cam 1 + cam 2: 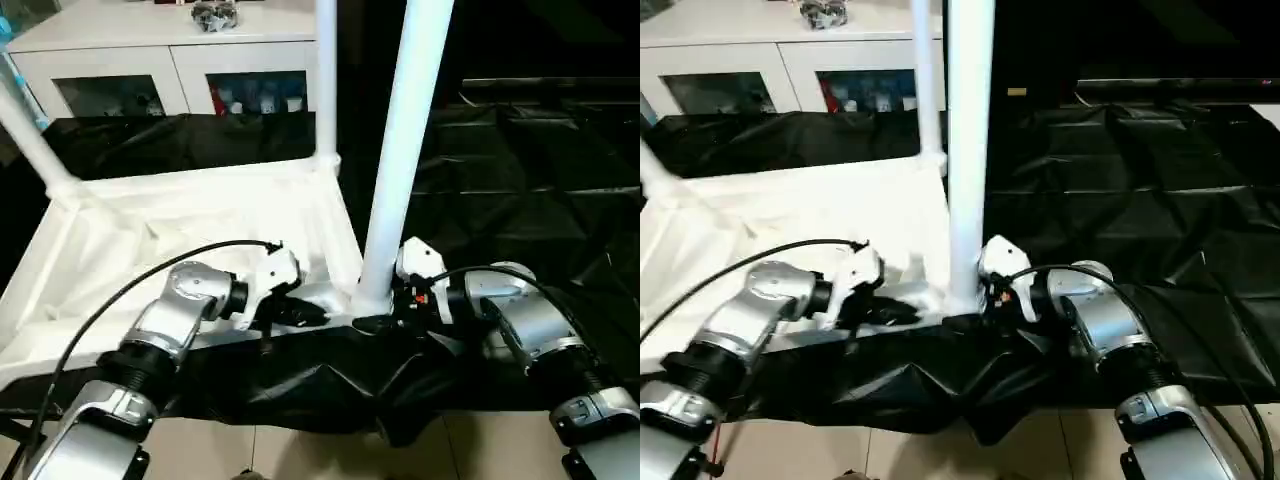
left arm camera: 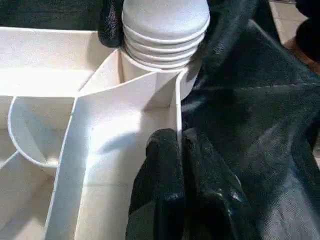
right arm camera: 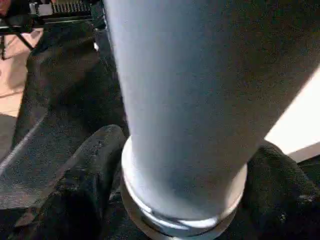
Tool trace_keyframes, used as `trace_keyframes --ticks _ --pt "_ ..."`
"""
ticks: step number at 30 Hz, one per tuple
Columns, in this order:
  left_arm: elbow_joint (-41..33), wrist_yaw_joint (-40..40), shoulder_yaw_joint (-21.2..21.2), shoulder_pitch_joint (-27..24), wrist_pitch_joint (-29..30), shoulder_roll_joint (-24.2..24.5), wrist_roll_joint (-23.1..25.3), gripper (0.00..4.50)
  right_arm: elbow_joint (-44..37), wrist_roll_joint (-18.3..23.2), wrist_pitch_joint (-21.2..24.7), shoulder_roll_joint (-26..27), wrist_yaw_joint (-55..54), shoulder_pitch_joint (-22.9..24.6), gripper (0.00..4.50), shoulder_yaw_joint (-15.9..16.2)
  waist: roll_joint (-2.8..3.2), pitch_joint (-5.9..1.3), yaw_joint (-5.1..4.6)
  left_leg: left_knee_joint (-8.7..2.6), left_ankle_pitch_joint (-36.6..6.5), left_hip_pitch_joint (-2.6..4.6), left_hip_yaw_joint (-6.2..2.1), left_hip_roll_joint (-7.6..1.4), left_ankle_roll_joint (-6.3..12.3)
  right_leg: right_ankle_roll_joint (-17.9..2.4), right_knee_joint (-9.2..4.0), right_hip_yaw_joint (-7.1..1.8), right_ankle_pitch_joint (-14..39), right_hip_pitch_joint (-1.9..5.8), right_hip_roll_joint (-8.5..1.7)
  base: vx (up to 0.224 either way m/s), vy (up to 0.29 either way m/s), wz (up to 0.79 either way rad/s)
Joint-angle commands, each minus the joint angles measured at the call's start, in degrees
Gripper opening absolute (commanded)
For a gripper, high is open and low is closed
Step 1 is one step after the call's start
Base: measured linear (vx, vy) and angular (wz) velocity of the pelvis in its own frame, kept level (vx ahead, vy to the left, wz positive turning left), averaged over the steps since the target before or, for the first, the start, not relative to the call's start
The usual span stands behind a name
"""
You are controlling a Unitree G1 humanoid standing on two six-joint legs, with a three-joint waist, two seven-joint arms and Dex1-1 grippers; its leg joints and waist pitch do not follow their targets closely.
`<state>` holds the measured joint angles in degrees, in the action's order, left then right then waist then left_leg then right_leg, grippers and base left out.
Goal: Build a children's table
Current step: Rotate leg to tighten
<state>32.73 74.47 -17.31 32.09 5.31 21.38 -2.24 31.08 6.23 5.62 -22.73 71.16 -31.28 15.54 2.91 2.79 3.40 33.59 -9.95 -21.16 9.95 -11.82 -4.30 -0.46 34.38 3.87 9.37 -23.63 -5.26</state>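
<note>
Pinching the ribbed white top [image 1: 150,230], left gripper [image 2: 180,150]; right gripper [image 3: 185,200] closes around smooth tapered leg [image 1: 405,150].

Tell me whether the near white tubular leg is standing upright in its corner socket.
Upright: the white tubular leg rises almost vertically from the white plastic top's near corner socket.

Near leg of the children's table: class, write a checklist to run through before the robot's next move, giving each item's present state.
1. Near leg stands upright in its corner socket: ok.
2. Leg fully seated: cannot tell; ridged rings show above the socket.
3. Left hand shut on the rim of the table top, steadying it: ok.
4. Right hand at the leg's base, grip firm: cannot tell.
5. Two far legs stand in their corners: ok.
</note>
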Motion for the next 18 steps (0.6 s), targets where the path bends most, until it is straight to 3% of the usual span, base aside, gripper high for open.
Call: trace_keyframes --ticks 1,6,10,14,16,17,18 --pt "-0.3 2.4 -2.5 -0.3 0.1 -0.2 0.5 0.0 -3.3 1.3 1.7 0.3 2.0 0.5 3.36 0.6 -0.79 -3.66 0.09 -3.92 -14.7 0.22 0.2 -0.95 3.54 -12.5 -4.21 -1.93 16.2 3.16 -2.09 0.0 0.0 0.0" --pt "-0.3 1.2 -1.5 -0.4 0.4 -0.7 0.1 0.0 -4.0 1.4 2.7 0.8 1.3 1.2 2.85 0.8 -0.69 -3.67 0.19 -3.93 -14.9 0.31 0.2 -0.95 3.05 -12.6 -4.23 -1.89 16.5 3.11 -2.23 0.0 0.0 0.0" --pt "0.5 -2.3 -0.4 -0.2 0.2 -1.8 0.2 0.0 -4.1 1.4 3.6 1.8 -0.3 1.8 2.77 0.5 -0.65 -3.55 0.28 -4.0 -15.9 0.46 0.2 -0.96 2.63 -11.8 -4.57 -1.94 18.4 2.97 -2.23 0.0 0.0 0.0" --pt "2.2 -11.3 1.8 1.1 3.4 -5.7 0.8 0.0 0.8 -0.1 5.1 8.6 -16.9 0.9 2.75 -3.9 -0.53 -3.09 -0.35 -4.25 -18.5 0.5 0.03 -0.66 0.96 -10.4 -5.05 -1.81 24.0 2.65 -2.34 0.0 0.0 0.0" --pt "2.5 -14.1 1.9 1.4 4.3 -7.0 1.5 0.0 2.8 -0.7 5.0 10.8 -22.4 0.3 2.74 -5.1 -0.68 -3.01 -1.07 -4.41 -20.6 0.66 -0.43 -0.45 -0.19 -7.8 -5.64 -1.48 29.8 2.63 -2.46 0.0 0.0 0.0" --pt "2.8 -16.1 1.9 1.6 4.8 -7.9 2.0 0.0 4.2 -1.1 4.9 12.1 -25.9 -0.1 2.74 -5.9 -0.7 -3.09 -1.23 -4.36 -20.9 0.75 -0.44 -0.4 -0.11 -7.3 -5.81 -1.45 30.3 2.59 -2.38 0.0 0.0 0.0" --pt "3.4 -18.8 2.0 2.0 5.6 -9.5 2.5 0.0 6.0 -1.6 5.0 13.9 -30.4 -0.8 2.74 -6.7 -0.3 -3.11 -1.71 -4.38 -21.1 0.78 -0.42 -0.47 -0.13 -7.5 -5.9 -1.57 29.4 2.41 -2.37 0.0 0.0 0.0"
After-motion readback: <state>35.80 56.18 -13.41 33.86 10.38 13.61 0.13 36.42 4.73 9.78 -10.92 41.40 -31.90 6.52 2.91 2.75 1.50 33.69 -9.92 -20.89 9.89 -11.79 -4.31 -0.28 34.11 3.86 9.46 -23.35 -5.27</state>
